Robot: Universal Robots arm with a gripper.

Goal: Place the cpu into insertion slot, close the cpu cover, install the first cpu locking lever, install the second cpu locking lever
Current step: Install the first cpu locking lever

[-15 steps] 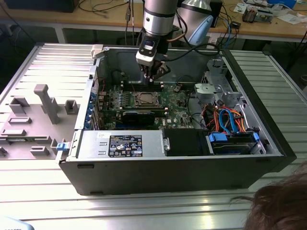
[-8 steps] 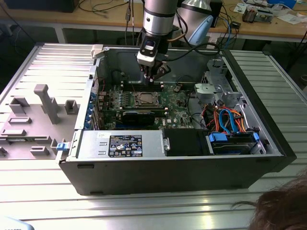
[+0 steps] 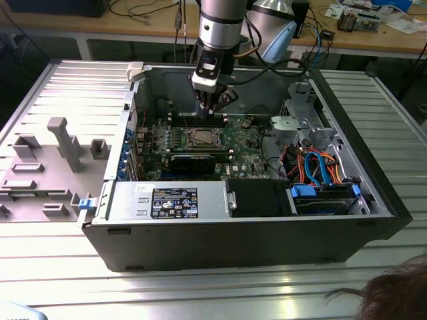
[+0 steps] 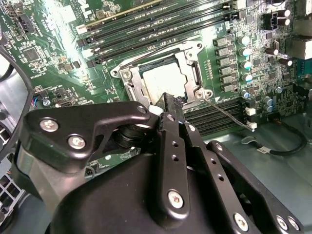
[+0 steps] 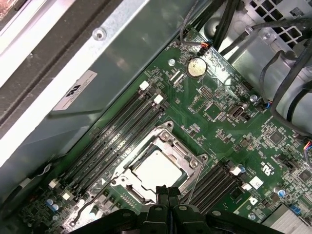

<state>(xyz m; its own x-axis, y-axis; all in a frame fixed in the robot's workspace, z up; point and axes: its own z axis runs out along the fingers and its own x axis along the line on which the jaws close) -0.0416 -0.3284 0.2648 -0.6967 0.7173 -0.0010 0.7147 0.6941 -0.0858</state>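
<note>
Black end effector [image 5: 167, 190], fingers together and empty, hovered just beside the metal-rimmed square insertion slot [image 5: 118, 181], seemingly to press, not grasp; pale silvery cpu [image 3: 200, 139] sat inside, mid-frame in the exterior view.

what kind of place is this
Probably a robotics lab or workshop: an open computer case lies on a ribbed metal table, a robot gripper hangs over its motherboard, and a wooden workbench strewn with cables runs behind.
</note>
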